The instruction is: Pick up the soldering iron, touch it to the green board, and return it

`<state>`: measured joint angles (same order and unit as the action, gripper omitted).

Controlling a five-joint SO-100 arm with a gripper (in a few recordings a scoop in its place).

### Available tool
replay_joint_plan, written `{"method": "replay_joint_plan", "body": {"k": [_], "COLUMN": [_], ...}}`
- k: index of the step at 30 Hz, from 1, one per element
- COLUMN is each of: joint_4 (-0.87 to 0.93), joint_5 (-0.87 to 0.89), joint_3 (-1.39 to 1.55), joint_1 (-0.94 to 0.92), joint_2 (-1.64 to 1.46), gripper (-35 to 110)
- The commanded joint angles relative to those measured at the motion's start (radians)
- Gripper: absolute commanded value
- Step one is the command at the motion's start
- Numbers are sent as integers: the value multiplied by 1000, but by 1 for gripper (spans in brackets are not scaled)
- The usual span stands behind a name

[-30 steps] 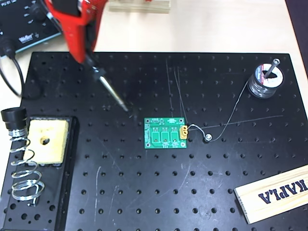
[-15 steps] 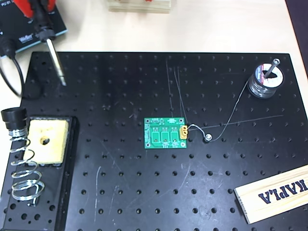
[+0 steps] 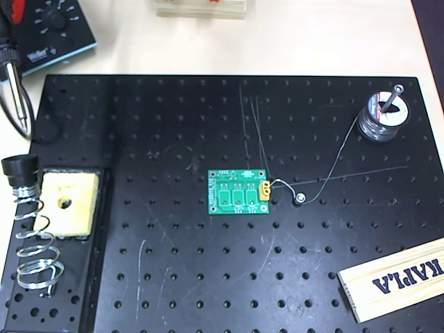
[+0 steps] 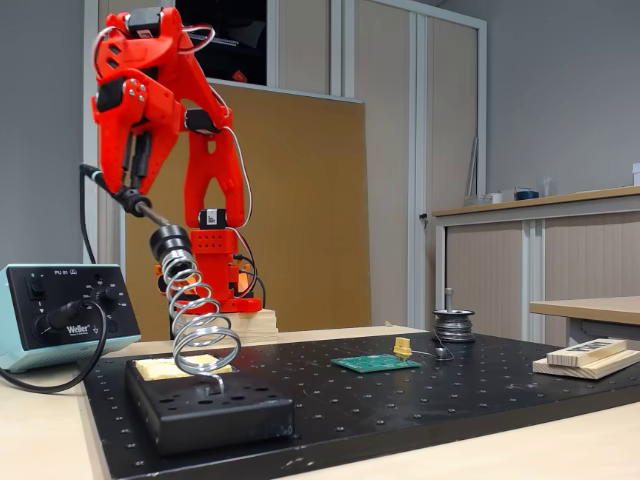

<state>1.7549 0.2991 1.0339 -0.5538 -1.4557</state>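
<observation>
The red arm stands raised at the far left of the scene, and its end effector (image 4: 128, 192) is closed around the black handle of the soldering iron (image 3: 16, 94), holding it clear of the surface. In the overhead view the iron hangs at the far-left edge, its silver tip pointing toward the near side and lying over the left border of the black perforated plate (image 3: 208, 277). In the fixed view the tip slants down toward the black top collar of the coiled spring holder (image 4: 196, 320); whether it touches the collar cannot be told. The green board (image 3: 239, 192) lies flat near the middle of the plate, well apart from the iron, with its gold-yellow connector (image 3: 265, 189) on its right edge in the overhead view. A thin wire runs from that connector toward the solder spool (image 3: 380, 118) at the far right of the plate. The yellow sponge (image 3: 66, 205) sits in the black stand tray at the near left, beside the spring. The soldering station (image 4: 60, 315) rests on the worktop (image 3: 312, 41) at the far left. A wooden block (image 3: 395, 277) lies at the near right corner.
</observation>
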Motion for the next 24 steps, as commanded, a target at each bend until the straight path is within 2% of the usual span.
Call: {"method": "replay_joint_plan", "body": {"k": [1, 10, 24], "joint_4": [20, 38, 41], "joint_5": [-3, -6, 25], "joint_3": [-92, -212, -218], "joint_1": [-18, -8, 44], "joint_2": [17, 126, 147], "gripper": [0, 0, 0]}}
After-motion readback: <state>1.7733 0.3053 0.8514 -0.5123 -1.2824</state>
